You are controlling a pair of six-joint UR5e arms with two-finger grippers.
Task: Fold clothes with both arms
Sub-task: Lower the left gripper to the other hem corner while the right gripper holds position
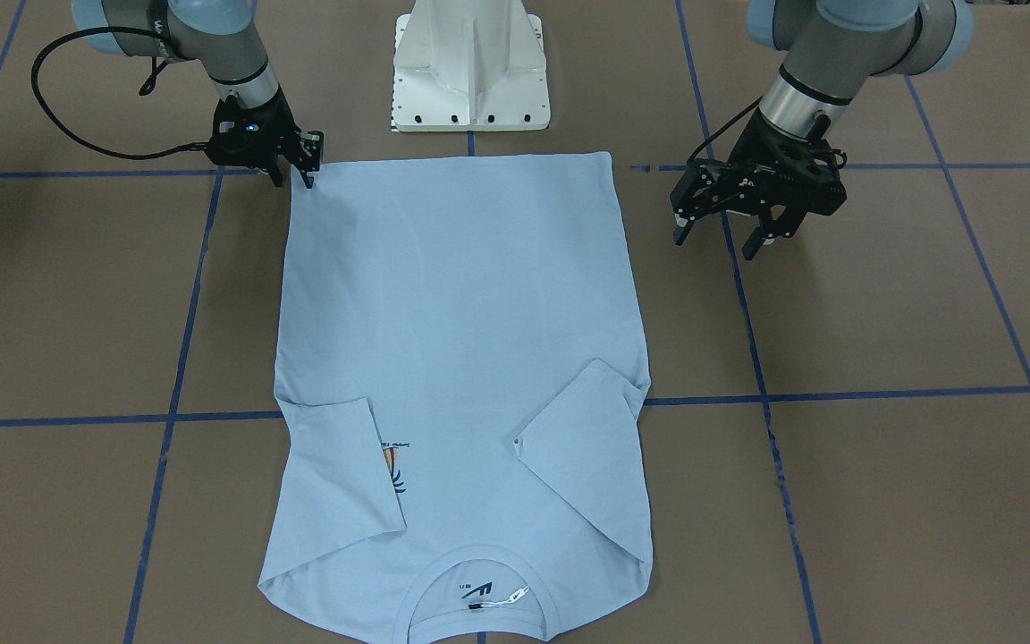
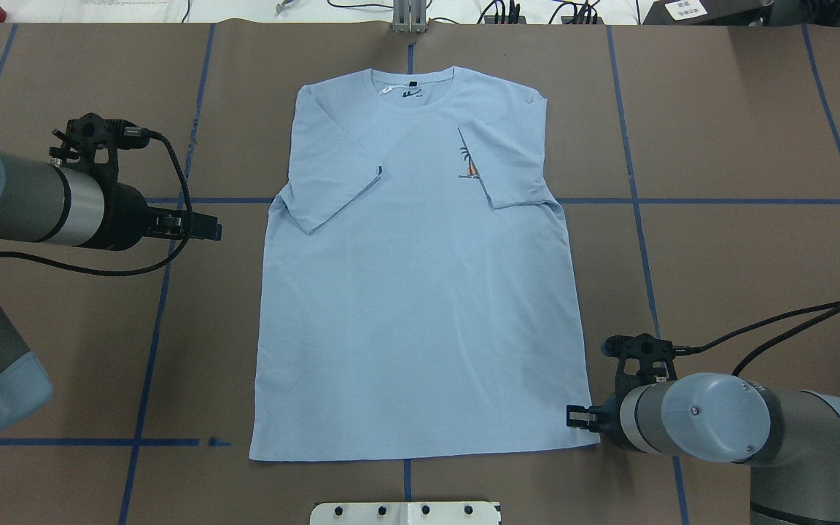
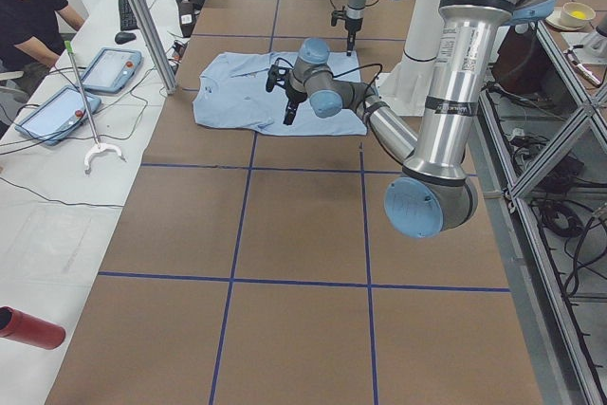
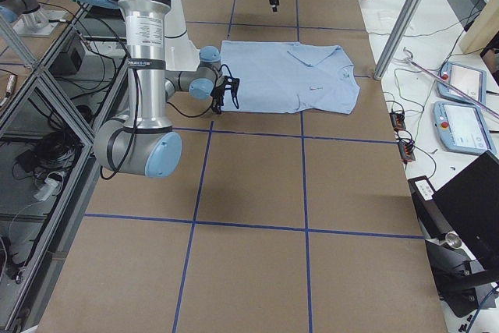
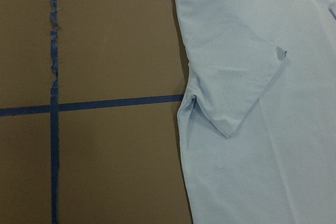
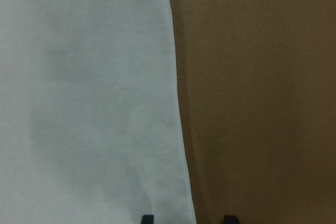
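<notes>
The pale blue T-shirt (image 2: pixel 420 292) lies flat and face up, collar at the far side, both short sleeves folded inward over the chest. One sleeve partly covers the palm-tree print (image 2: pixel 469 164). My right gripper (image 2: pixel 573 418) is open at the shirt's near right hem corner. In the right wrist view its fingertips (image 6: pixel 147 218) straddle the shirt's side edge (image 6: pixel 178 129). My left gripper (image 1: pixel 716 241) is open with nothing in it, above bare table beside the shirt's left edge and apart from the cloth. The left wrist view shows the folded left sleeve (image 5: pixel 236 82) but no fingers.
The white pedestal base (image 1: pixel 470 67) stands at the near edge behind the hem. Blue tape lines (image 2: pixel 165 292) grid the brown table. Beyond the far edge run cables, tablets (image 3: pixel 109 68) and a seated person (image 3: pixel 28 16). A red cylinder (image 3: pixel 28 327) lies on the side bench.
</notes>
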